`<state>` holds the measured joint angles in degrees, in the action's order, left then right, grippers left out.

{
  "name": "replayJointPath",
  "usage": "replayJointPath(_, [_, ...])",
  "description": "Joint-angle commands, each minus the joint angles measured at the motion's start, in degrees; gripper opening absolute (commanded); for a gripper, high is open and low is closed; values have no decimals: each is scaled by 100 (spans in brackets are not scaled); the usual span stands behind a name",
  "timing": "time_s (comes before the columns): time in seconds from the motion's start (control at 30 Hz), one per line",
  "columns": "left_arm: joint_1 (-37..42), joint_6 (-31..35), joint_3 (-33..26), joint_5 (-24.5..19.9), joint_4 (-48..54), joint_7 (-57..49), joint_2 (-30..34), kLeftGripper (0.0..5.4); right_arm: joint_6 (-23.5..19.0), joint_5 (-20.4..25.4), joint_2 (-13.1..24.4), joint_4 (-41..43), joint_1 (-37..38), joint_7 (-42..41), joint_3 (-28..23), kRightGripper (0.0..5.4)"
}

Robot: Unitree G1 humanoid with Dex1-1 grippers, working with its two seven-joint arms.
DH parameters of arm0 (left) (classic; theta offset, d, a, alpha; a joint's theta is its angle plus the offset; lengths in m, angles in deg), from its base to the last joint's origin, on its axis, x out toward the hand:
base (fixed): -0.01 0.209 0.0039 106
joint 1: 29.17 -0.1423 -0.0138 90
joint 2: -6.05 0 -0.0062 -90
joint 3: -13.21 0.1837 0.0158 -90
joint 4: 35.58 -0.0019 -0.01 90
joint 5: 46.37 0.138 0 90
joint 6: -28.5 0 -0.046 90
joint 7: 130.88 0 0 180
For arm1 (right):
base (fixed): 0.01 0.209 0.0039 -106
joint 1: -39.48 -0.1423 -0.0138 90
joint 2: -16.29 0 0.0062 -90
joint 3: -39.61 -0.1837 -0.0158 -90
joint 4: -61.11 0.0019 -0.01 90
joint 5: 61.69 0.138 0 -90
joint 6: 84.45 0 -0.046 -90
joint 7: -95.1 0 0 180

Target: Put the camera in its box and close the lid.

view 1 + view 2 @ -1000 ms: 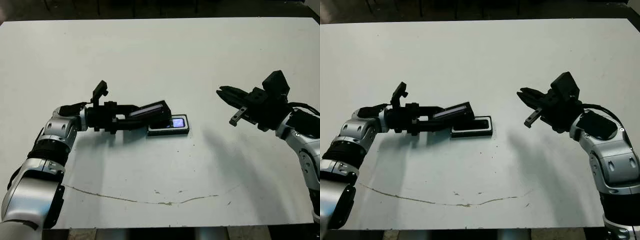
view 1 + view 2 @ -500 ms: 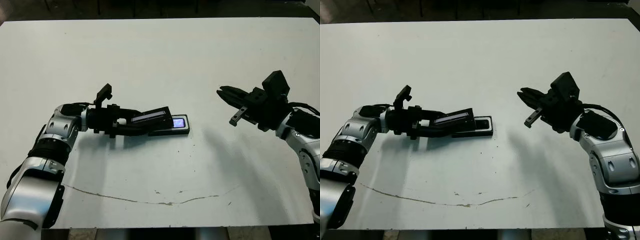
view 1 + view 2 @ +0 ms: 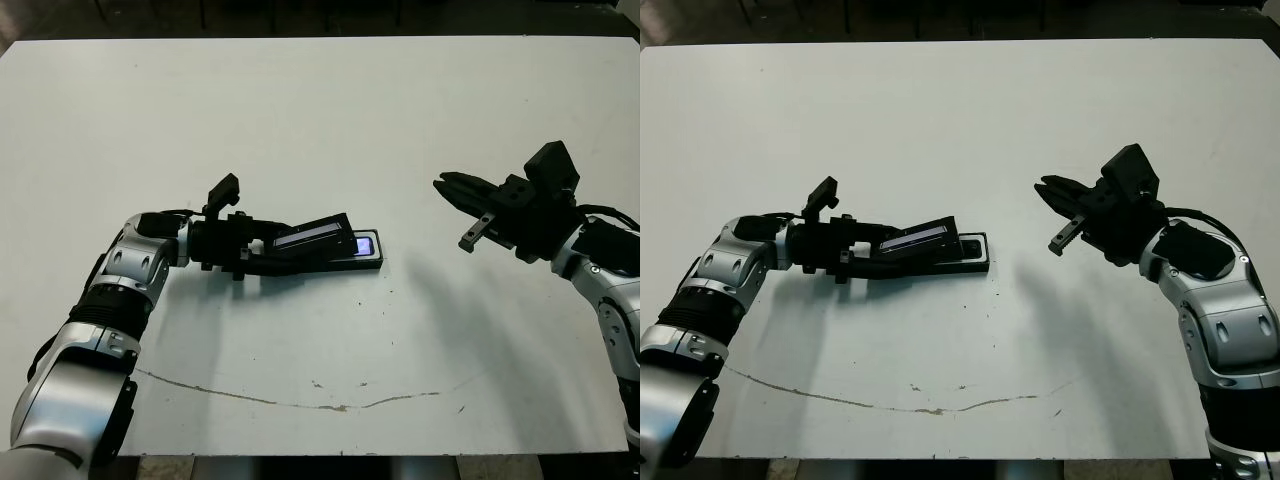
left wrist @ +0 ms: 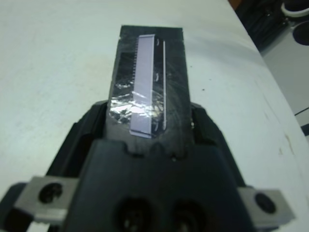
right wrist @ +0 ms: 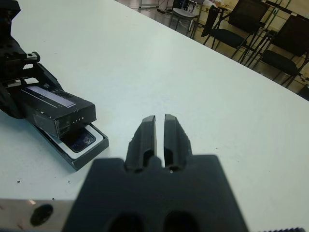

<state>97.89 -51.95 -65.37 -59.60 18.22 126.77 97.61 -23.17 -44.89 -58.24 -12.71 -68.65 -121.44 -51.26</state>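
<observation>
The box (image 3: 371,261), a black tray with a white rim, lies near the table's middle. The camera (image 3: 363,244) rests inside it, and only its bluish screen shows at the uncovered right end. The lid (image 3: 316,235), black with a silvery strip, slants over the box, its far end above the tray. My left gripper (image 3: 272,246) is shut on the lid's near end. In the left wrist view the lid (image 4: 147,92) sits between both fingers (image 4: 86,133). My right gripper (image 3: 448,189) hovers to the right of the box, shut and holding nothing. The right wrist view shows the box (image 5: 90,149) with the lid (image 5: 59,108) over it.
A thin brownish crack line (image 3: 300,402) runs across the white table near its front edge. Dark chairs (image 5: 251,24) stand beyond the table's far side in the right wrist view. Bare table lies between the box and my right gripper.
My left gripper has carried the lid to the right and lower, so it now covers more of the box and less of the camera's screen shows. The right arm has not moved.
</observation>
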Motion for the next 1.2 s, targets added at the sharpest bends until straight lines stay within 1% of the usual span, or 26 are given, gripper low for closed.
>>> replayJointPath(0.03, [-256,139,327,134,76,114,-212,283,47,-21,29,-79,117,-26,-6,0])
replayJointPath(0.17, [-203,113,400,143,53,169,-239,283,26,-30,43,-71,113,-6,6,0])
replayJointPath(0.33, [-188,266,450,101,126,210,-239,283,82,2,34,-108,117,-36,-14,0])
replayJointPath(0.43, [-128,309,490,98,104,278,-271,283,27,-21,62,-81,111,-16,5,0])
replayJointPath(0.6, [-3,316,572,156,83,200,-339,283,32,3,35,-91,120,-14,-9,0])
replayJointPath(0.9, [361,-162,784,513,-262,37,-736,283,46,38,33,-120,120,-25,-48,0])
replayJointPath(1.07, [541,-171,914,752,-534,-217,-1042,283,156,74,7,-166,113,-61,-88,0])
replayJointPath(1.2, [595,-181,1042,936,-547,-335,-1168,283,105,74,35,-129,112,-34,-95,0])
